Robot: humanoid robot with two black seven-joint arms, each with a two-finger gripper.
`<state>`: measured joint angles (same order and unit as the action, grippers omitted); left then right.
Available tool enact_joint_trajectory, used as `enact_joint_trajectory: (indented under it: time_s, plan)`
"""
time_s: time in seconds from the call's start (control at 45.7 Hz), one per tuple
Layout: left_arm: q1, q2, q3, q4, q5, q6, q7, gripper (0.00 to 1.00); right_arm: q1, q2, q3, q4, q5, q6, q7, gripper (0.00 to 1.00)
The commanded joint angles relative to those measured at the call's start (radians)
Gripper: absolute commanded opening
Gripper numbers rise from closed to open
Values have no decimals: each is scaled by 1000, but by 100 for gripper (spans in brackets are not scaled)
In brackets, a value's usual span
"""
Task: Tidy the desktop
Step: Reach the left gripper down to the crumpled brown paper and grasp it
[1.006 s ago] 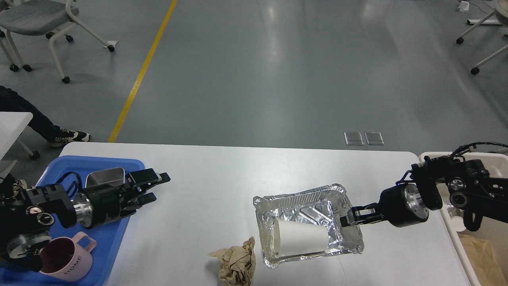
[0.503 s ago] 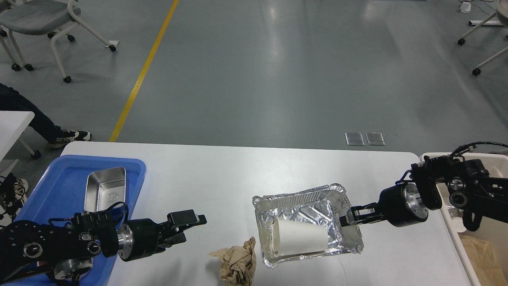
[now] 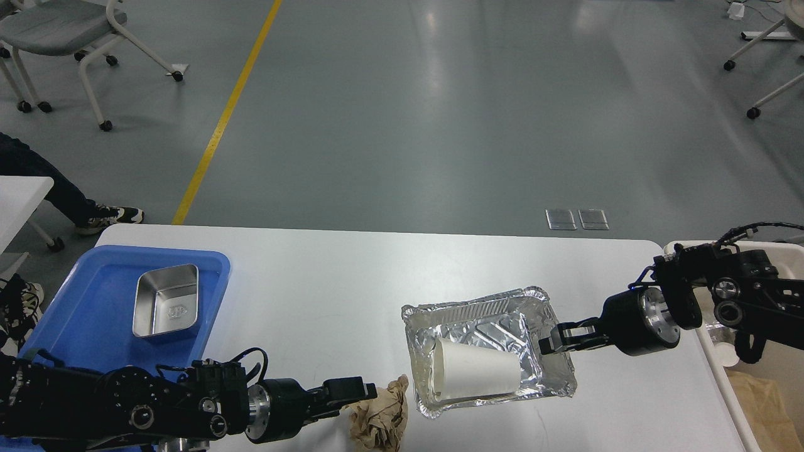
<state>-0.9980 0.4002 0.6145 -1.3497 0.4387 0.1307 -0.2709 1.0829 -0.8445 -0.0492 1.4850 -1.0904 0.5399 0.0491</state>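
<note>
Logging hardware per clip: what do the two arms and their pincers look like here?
Both arms are matte black with bare silver metal rings at the wrists and round silver joint caps. Thin black cables loop over the links. The left pincer and right pincer each have two short, blocky black fingers.

Seen from my own head, one camera looks forward and down across the white tabletop (image 3: 352, 276), close at the near edge. My arms enter from the lower left and right corners; grey floor (image 3: 440, 113) fills the upper half.
</note>
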Motion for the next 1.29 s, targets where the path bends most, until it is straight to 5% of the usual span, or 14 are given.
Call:
enact_joint_trajectory:
  time_s: [0.0, 0.284, 0.459, 0.744, 1.028, 1.269]
  plan:
    - [-10, -46, 54, 4, 2, 32, -1, 94, 0, 1, 0, 0, 0, -1, 0, 0]
    - [-50, -109, 139, 6, 2, 82, -2, 86, 0, 1, 3, 0, 0, -1, 0, 0]
    - [-67, -141, 188, 6, 2, 102, -2, 63, 0, -1, 5, 1, 1, -3, 0, 0]
    - [-68, -153, 208, 17, 2, 116, -2, 43, 0, 1, 9, 1, 1, -5, 0, 0]
    - [-70, -166, 212, 23, 0, 127, -43, 2, 0, -1, 14, 0, 1, -6, 0, 0]
    - [-94, -146, 229, 6, -2, 150, -74, 1, 0, -1, 14, 0, 1, -6, 0, 0]
